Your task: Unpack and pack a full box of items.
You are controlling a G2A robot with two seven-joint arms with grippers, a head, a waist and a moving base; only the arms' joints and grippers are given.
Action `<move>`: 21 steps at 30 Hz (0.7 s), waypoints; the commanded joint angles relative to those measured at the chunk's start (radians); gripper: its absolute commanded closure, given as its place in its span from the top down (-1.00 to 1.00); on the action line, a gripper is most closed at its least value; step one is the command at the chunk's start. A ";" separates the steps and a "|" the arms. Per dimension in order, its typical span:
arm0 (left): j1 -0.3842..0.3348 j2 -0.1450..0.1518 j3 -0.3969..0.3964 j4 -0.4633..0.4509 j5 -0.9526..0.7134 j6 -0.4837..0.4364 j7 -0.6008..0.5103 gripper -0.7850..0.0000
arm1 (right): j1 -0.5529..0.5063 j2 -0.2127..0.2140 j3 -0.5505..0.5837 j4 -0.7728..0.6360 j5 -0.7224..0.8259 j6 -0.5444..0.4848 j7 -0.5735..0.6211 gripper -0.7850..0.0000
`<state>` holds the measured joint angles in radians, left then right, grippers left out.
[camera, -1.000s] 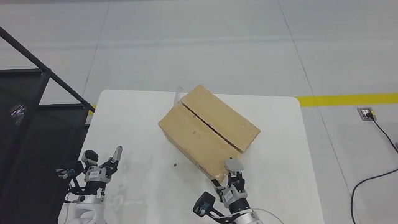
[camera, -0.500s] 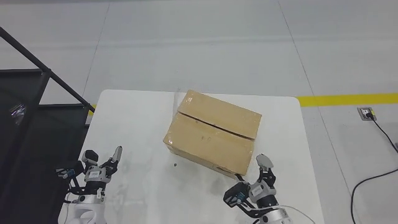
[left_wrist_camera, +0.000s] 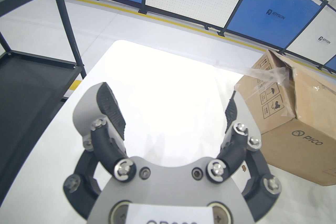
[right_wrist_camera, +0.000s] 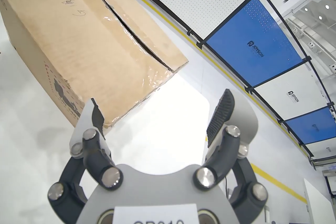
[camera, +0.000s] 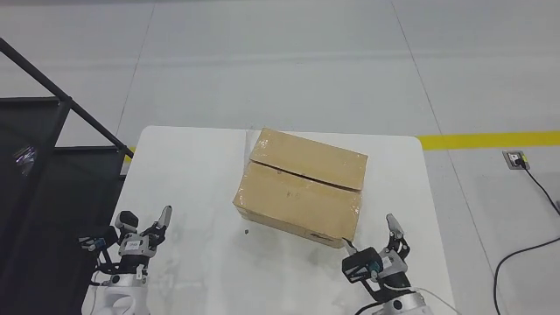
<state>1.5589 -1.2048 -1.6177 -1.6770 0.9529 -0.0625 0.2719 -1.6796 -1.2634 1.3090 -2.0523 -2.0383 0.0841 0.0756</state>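
Observation:
A closed brown cardboard box [camera: 300,186] sits in the middle of the white table [camera: 188,192], its top flaps meeting along a seam with clear tape. My left gripper [camera: 143,227] stands open near the table's front left corner, well apart from the box [left_wrist_camera: 286,114]. At the front right my right gripper [camera: 393,238] is open too, just off the box's near corner [right_wrist_camera: 86,43]. Its fingers [right_wrist_camera: 220,110] hold nothing. The left gripper [left_wrist_camera: 168,104] has only bare table between its pads.
A black metal shelf rack [camera: 35,166] stands close by the table's left side. A strip of loose clear tape [left_wrist_camera: 258,72] sticks out from the box's far end. Bare table lies left of the box. A yellow floor line [camera: 490,140] runs to the right.
The box has turned counterclockwise on the table, from diagonal to nearly square. My right gripper has moved away from the box's near corner toward the front right. The left arm has stayed still.

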 commanded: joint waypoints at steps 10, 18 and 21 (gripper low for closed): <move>-0.316 -0.014 0.136 0.261 0.100 -0.091 0.000 1.00 | 0.152 -0.011 0.166 0.003 0.902 -0.294 0.200 1.00; -0.486 -0.036 0.261 0.471 0.177 -0.125 0.047 1.00 | 0.158 -0.010 0.179 0.008 0.937 -0.309 0.217 1.00; -0.520 -0.045 0.301 0.514 0.202 -0.135 0.058 1.00 | 0.157 -0.017 0.189 0.024 1.133 -0.275 0.201 1.00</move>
<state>1.0498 -1.2469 -1.3319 -1.1776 1.1442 -0.1923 0.3255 -1.5266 -1.2789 1.4817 -2.0383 -1.1021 -0.2083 0.2765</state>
